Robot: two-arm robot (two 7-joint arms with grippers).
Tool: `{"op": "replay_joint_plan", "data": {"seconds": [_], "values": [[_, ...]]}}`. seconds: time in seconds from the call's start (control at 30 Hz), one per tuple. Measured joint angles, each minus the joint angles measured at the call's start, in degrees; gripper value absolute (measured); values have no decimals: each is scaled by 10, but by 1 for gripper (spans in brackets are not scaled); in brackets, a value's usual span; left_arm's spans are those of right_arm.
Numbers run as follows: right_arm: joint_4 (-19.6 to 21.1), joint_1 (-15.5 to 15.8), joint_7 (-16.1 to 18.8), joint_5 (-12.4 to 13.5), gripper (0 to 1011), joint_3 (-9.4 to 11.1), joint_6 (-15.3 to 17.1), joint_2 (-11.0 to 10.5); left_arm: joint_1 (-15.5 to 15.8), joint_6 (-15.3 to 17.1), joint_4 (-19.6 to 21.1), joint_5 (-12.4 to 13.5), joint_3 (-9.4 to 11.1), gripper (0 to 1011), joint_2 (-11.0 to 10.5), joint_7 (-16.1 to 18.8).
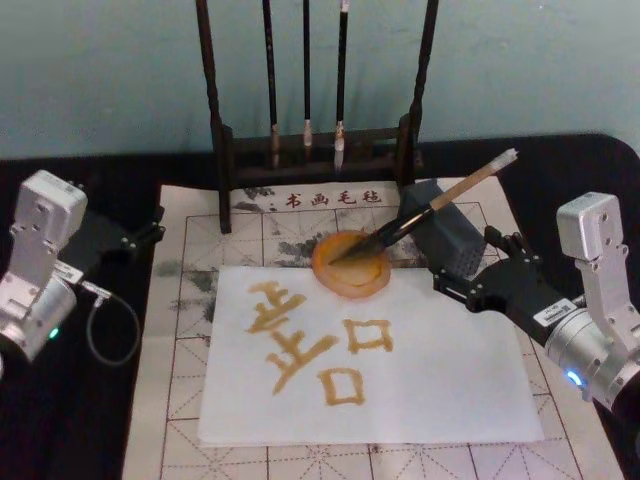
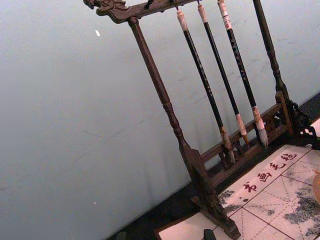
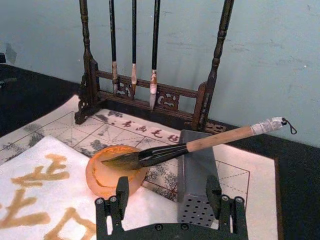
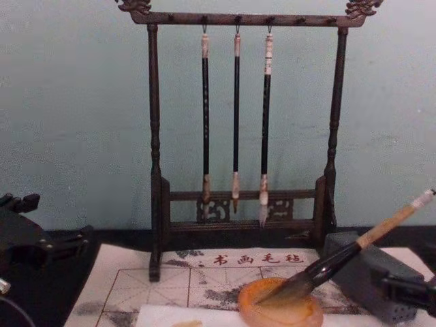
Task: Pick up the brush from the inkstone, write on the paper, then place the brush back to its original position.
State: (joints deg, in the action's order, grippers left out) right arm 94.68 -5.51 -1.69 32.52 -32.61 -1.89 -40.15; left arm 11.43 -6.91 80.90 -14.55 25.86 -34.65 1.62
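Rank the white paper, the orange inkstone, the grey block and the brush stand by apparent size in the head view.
1. White paper
2. Brush stand
3. Grey block and inkstone: they look about alike, and the right pincer partly covers the block, so no ranking between them.

Left hand (image 1: 150, 232) fingers in view; paper (image 4: 204, 316) cut by chest-view btm edge.

head view high, chest view low, both toward brush rack (image 1: 318, 90)

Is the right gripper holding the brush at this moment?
No: the right gripper is open, and the brush rests across the grey block.
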Motion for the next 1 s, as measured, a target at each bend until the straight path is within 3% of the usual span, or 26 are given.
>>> {"op": "replay_joint_plan", "data": {"seconds": [1.0], "values": [[0, 0, 0, 0, 1000, 0, 0, 0, 0, 0, 0, 0, 0, 1001, 0, 0]]}}
